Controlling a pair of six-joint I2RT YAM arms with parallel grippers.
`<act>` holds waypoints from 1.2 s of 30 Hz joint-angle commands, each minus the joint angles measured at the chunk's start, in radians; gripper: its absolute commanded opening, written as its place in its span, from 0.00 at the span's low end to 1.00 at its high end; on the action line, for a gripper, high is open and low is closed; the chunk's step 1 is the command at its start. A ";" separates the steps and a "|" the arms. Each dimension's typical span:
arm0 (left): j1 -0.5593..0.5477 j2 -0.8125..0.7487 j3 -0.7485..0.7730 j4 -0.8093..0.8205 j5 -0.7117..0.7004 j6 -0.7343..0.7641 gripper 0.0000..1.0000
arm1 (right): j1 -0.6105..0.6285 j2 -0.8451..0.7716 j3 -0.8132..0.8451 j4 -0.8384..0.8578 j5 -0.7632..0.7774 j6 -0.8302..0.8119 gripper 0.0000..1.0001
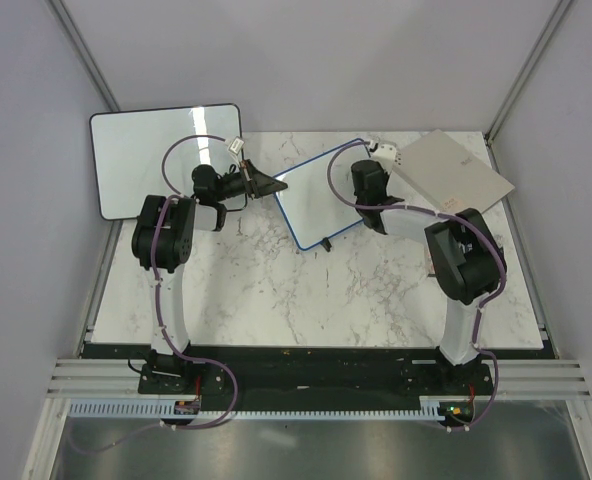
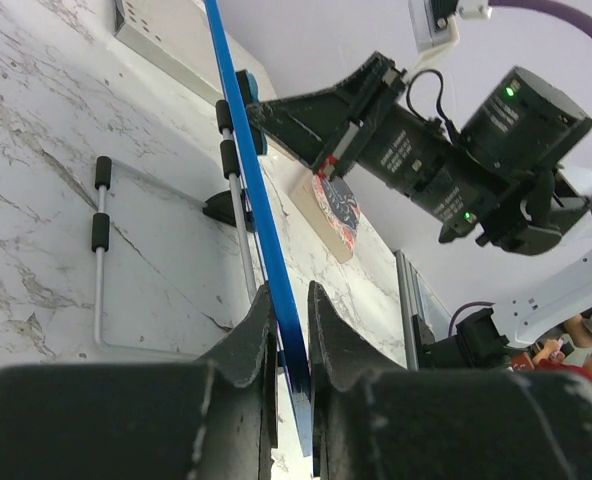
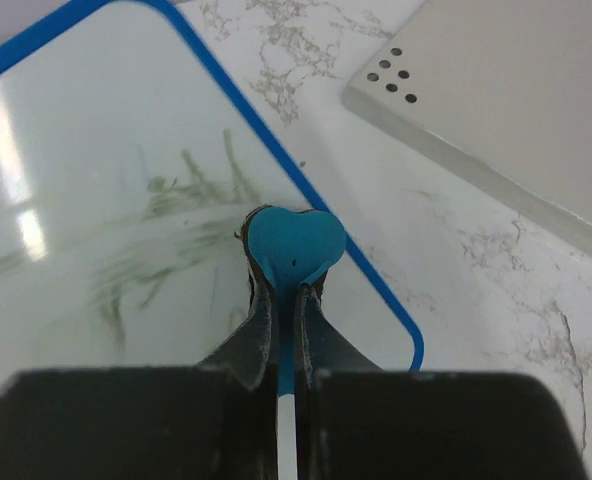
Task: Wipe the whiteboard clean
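Note:
The whiteboard (image 1: 311, 208), small with a blue rounded frame, stands tilted at the middle of the marble table. My left gripper (image 1: 266, 185) is shut on its left edge; in the left wrist view the blue frame (image 2: 244, 150) runs up between the jaws of that gripper (image 2: 288, 295). My right gripper (image 1: 368, 178) is shut on a teal heart-shaped eraser (image 3: 296, 248), which rests on the board's face near its right frame. Smeared green marks (image 3: 166, 225) lie on the white surface (image 3: 76, 140) to the left of the eraser.
A larger black-framed whiteboard (image 1: 154, 152) leans at the back left. A flat beige box (image 1: 454, 175) with small holes (image 3: 496, 100) lies at the back right, close beside the blue frame. Grey walls close in the table's far sides.

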 commanded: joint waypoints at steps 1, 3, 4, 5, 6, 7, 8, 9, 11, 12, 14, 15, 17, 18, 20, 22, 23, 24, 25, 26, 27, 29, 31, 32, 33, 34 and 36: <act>-0.075 -0.058 0.006 0.403 0.248 -0.040 0.02 | 0.139 0.031 -0.083 -0.100 -0.200 -0.024 0.00; -0.075 -0.054 0.006 0.403 0.248 -0.040 0.02 | 0.179 0.024 -0.095 -0.064 -0.252 -0.055 0.00; -0.075 -0.054 0.004 0.403 0.248 -0.040 0.02 | 0.187 0.016 -0.095 -0.055 -0.278 -0.062 0.00; -0.076 -0.052 0.003 0.403 0.250 -0.040 0.02 | 0.196 0.013 -0.095 -0.031 -0.316 -0.073 0.00; -0.076 -0.052 0.004 0.405 0.250 -0.038 0.02 | 0.198 0.013 -0.091 -0.027 -0.330 -0.069 0.00; -0.075 -0.054 0.001 0.403 0.250 -0.038 0.02 | 0.198 0.020 -0.083 -0.024 -0.342 -0.068 0.00; -0.076 -0.052 0.001 0.403 0.250 -0.037 0.02 | 0.196 0.024 -0.065 -0.029 -0.341 -0.071 0.00; -0.075 -0.054 0.003 0.403 0.250 -0.037 0.02 | 0.193 0.030 -0.055 -0.032 -0.336 -0.072 0.00; -0.075 -0.054 0.003 0.403 0.250 -0.038 0.02 | 0.182 0.046 -0.026 -0.056 -0.313 -0.059 0.00; -0.076 -0.054 0.001 0.403 0.250 -0.037 0.02 | 0.166 0.053 -0.018 -0.067 -0.300 -0.041 0.00; -0.075 -0.054 0.004 0.403 0.250 -0.038 0.02 | 0.123 0.063 -0.011 -0.102 -0.238 -0.006 0.00; -0.076 -0.055 0.003 0.403 0.248 -0.038 0.02 | 0.103 0.065 -0.014 -0.112 -0.227 0.029 0.00; -0.076 -0.054 0.003 0.403 0.250 -0.038 0.02 | 0.055 0.056 -0.037 -0.127 -0.200 0.062 0.00; -0.076 -0.052 0.001 0.403 0.250 -0.038 0.02 | 0.041 0.051 -0.047 -0.130 -0.188 0.073 0.00; -0.076 -0.051 0.003 0.403 0.248 -0.038 0.02 | 0.011 0.033 -0.080 -0.139 -0.169 0.103 0.00; -0.076 -0.051 0.003 0.405 0.248 -0.038 0.02 | 0.001 0.022 -0.095 -0.153 -0.160 0.119 0.00; -0.076 -0.052 0.003 0.403 0.247 -0.038 0.02 | 0.000 0.022 -0.104 -0.161 -0.148 0.125 0.00; -0.075 -0.051 0.004 0.403 0.247 -0.040 0.02 | 0.001 0.024 -0.104 -0.175 -0.143 0.137 0.00; -0.075 -0.051 0.003 0.403 0.248 -0.040 0.02 | 0.001 0.024 -0.107 -0.184 -0.146 0.142 0.00; -0.075 -0.052 0.001 0.403 0.250 -0.040 0.02 | 0.001 0.022 -0.126 -0.182 -0.163 0.154 0.00; -0.076 -0.052 0.001 0.403 0.250 -0.040 0.02 | 0.003 0.020 -0.135 -0.175 -0.172 0.159 0.00; -0.075 -0.052 0.000 0.403 0.250 -0.040 0.02 | 0.009 0.019 -0.153 -0.153 -0.200 0.154 0.00; -0.075 -0.052 -0.002 0.403 0.248 -0.040 0.02 | 0.023 0.031 -0.155 -0.146 -0.232 0.136 0.00; -0.075 -0.051 0.000 0.403 0.245 -0.040 0.02 | 0.046 0.031 -0.155 -0.146 -0.237 0.126 0.00; -0.076 -0.049 0.000 0.403 0.247 -0.040 0.02 | 0.058 0.033 -0.155 -0.147 -0.238 0.116 0.00; -0.075 -0.049 0.001 0.403 0.247 -0.040 0.02 | 0.067 0.034 -0.161 -0.149 -0.249 0.111 0.00; -0.075 -0.049 0.001 0.403 0.245 -0.041 0.02 | 0.099 0.037 -0.169 -0.149 -0.253 0.103 0.00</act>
